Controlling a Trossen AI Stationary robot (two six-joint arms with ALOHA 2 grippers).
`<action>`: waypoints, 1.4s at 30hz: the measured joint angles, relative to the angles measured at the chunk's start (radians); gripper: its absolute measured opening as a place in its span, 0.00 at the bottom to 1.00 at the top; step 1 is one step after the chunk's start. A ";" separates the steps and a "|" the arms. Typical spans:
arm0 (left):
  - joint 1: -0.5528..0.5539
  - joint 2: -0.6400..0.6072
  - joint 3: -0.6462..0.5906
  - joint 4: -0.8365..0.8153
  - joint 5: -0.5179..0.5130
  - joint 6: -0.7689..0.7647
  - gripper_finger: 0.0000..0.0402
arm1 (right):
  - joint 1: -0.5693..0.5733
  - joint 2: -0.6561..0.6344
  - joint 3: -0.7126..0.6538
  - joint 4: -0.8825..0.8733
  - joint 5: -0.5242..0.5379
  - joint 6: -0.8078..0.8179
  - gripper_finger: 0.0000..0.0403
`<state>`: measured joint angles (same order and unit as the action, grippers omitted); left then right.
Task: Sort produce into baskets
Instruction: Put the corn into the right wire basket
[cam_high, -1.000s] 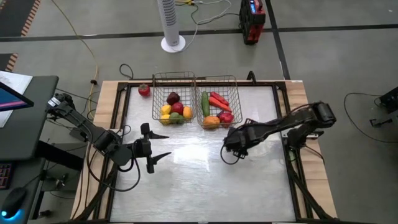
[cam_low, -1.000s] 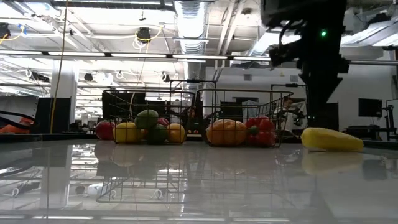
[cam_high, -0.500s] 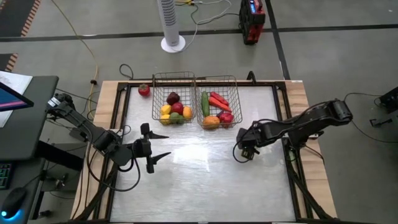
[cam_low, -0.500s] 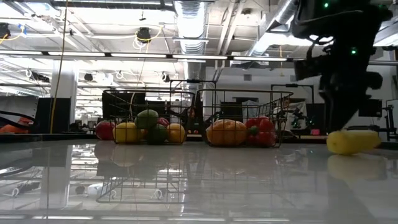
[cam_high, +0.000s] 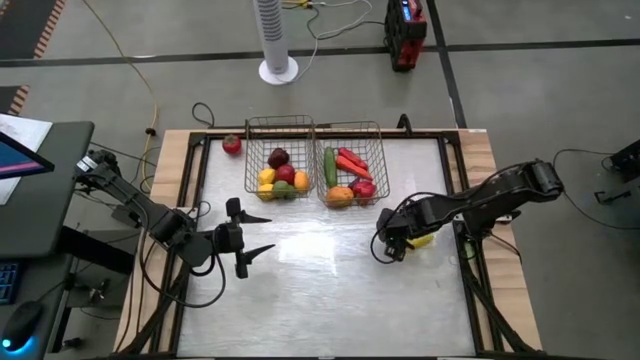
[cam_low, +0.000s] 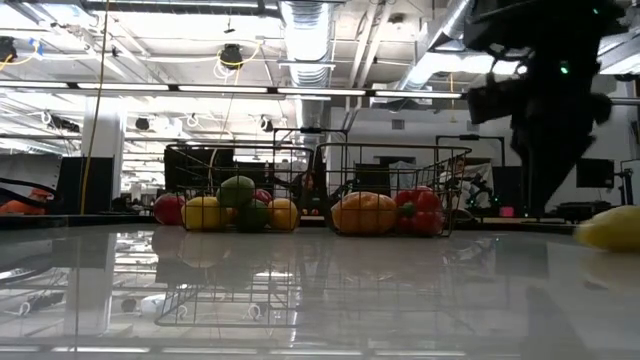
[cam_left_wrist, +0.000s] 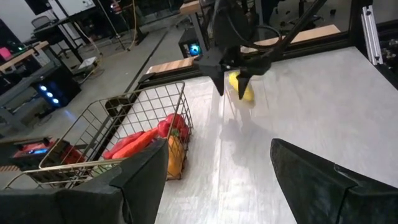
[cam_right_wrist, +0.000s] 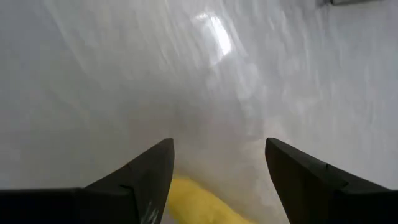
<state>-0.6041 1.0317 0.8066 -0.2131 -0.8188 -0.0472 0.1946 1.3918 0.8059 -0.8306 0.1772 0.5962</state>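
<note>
Yellow was the only colour left loose near the middle of the table (cam_high: 320, 290): one long yellow piece (cam_high: 421, 240), perhaps a banana or squash, lay toward the right edge, just beside the right gripper (cam_high: 390, 248). That gripper's fingers were apart, straddling the near end of the piece without clamping it. One red piece (cam_high: 232, 145) sat outside the baskets near the far-left corner, so the sorting looked mostly done, with these two items left.

Both wire baskets stood side by side at the far edge. In the left basket (cam_high: 250, 160) were a dark red fruit, yellow and orange ones and something green. The right basket (cam_high: 378, 150) held a cucumber, a carrot or chili, an orange piece and a red one; the low view blurred the finer details, so I could not name them all.

The left gripper (cam_high: 252, 237) waited over the left-centre of the table, fingers wide apart and empty
</note>
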 joint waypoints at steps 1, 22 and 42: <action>0.000 0.000 0.000 0.000 0.000 0.000 0.67 | 0.004 0.001 0.017 -0.033 -0.003 0.039 0.70; 0.000 0.000 0.000 -0.007 0.033 -0.032 0.67 | 0.183 0.021 0.034 -0.392 -0.052 0.678 0.70; -0.102 -0.105 0.000 -0.034 -0.123 -0.094 0.67 | 0.217 0.020 -0.131 -0.156 -0.063 0.742 0.70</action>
<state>-0.7065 0.9268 0.8070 -0.2466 -0.9422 -0.1413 0.4118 1.4120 0.6750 -0.9866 0.1139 1.3379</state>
